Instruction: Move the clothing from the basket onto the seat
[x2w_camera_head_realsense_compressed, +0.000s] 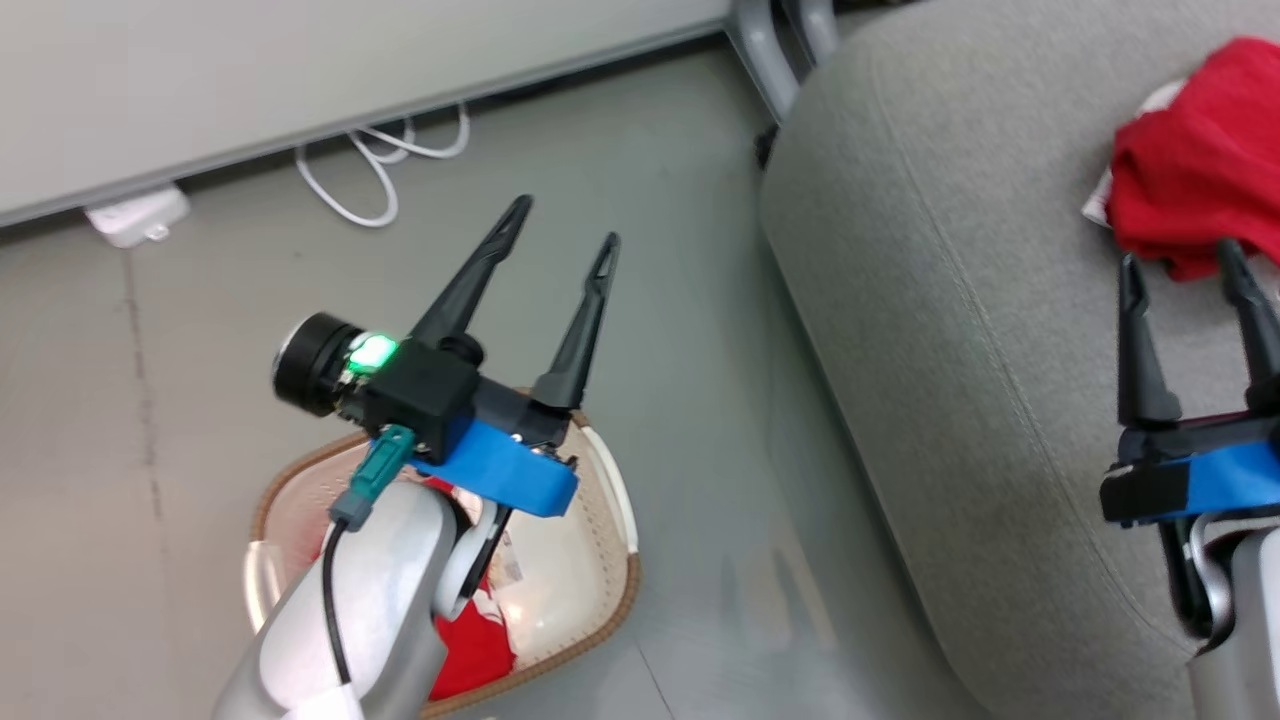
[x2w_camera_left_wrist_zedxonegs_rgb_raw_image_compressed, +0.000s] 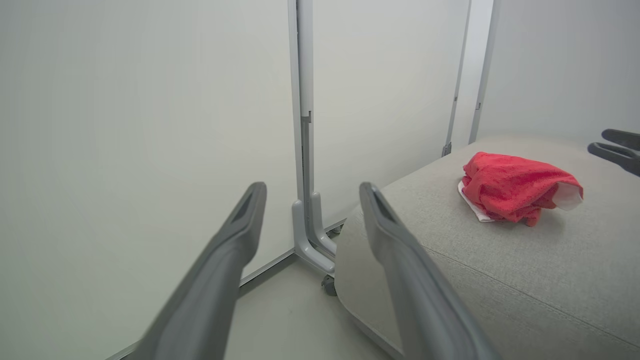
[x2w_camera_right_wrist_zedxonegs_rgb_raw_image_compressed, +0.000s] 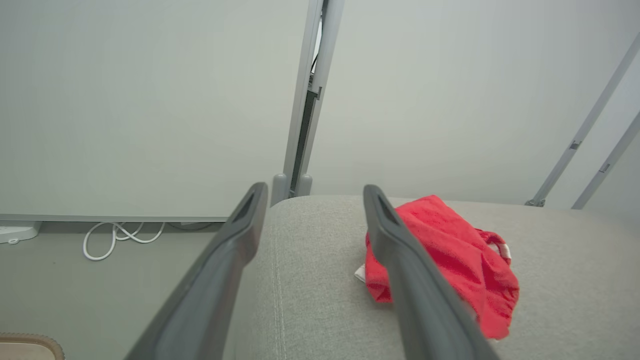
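Note:
A crumpled piece of red clothing (x2w_camera_head_realsense_compressed: 1205, 160) (x2w_camera_left_wrist_zedxonegs_rgb_raw_image_compressed: 515, 186) (x2w_camera_right_wrist_zedxonegs_rgb_raw_image_compressed: 450, 250) with white trim lies on the light-grey seat (x2w_camera_head_realsense_compressed: 950, 300) (x2w_camera_left_wrist_zedxonegs_rgb_raw_image_compressed: 500, 270) (x2w_camera_right_wrist_zedxonegs_rgb_raw_image_compressed: 310, 280). My right gripper (x2w_camera_head_realsense_compressed: 1182, 265) (x2w_camera_right_wrist_zedxonegs_rgb_raw_image_compressed: 310, 192) hovers open just in front of it, nothing between its fingers. The cream basket (x2w_camera_head_realsense_compressed: 570, 580) with a brown rim stands on the floor at lower left, with more red clothing (x2w_camera_head_realsense_compressed: 478, 650) inside, partly hidden by my left arm. My left gripper (x2w_camera_head_realsense_compressed: 562, 222) (x2w_camera_left_wrist_zedxonegs_rgb_raw_image_compressed: 310, 190) is open above the basket, fingers empty.
White partition panels on grey metal feet (x2w_camera_head_realsense_compressed: 765, 50) (x2w_camera_left_wrist_zedxonegs_rgb_raw_image_compressed: 312, 240) stand behind the seat. A white cable (x2w_camera_head_realsense_compressed: 380, 165) (x2w_camera_right_wrist_zedxonegs_rgb_raw_image_compressed: 120, 237) and a white power strip (x2w_camera_head_realsense_compressed: 135, 215) lie on the grey floor by the wall. Open floor separates basket and seat.

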